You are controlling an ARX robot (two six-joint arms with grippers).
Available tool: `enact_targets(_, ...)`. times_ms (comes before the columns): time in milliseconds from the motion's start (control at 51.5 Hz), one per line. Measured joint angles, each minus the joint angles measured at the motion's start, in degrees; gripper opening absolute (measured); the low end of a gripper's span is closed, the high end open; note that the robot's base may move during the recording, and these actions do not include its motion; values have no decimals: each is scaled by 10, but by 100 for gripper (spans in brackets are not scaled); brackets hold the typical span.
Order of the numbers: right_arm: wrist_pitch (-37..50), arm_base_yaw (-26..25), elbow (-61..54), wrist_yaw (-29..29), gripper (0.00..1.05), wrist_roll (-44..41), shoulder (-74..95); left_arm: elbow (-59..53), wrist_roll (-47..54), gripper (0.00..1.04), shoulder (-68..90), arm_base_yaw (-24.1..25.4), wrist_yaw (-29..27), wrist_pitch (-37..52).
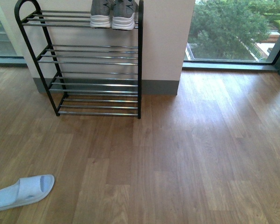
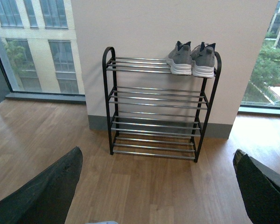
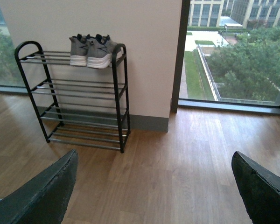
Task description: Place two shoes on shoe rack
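- Sneakers [image 1: 113, 14]: side by side at the right end of the rack's [image 1: 140, 60] top shelf.
- Left gripper [image 2: 157, 153]: fingers spread wide, empty, well apart from the sneakers and facing the rack.
- Right gripper [image 3: 155, 153]: likewise wide, empty and well apart.
- Slipper [image 1: 21, 191]: lying on the floor [image 1: 200, 154], front left, far from the rack.

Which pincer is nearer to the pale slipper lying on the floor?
Left, probably. The slipper lies on the robot's left; the left pincer sees it between its jaws, the right pincer only at its view's edge.
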Motion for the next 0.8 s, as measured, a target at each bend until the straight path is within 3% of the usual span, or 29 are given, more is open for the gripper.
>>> enact_targets(797,0,0,0,-1,95,0,0,0,0,95,0,0,0,0)
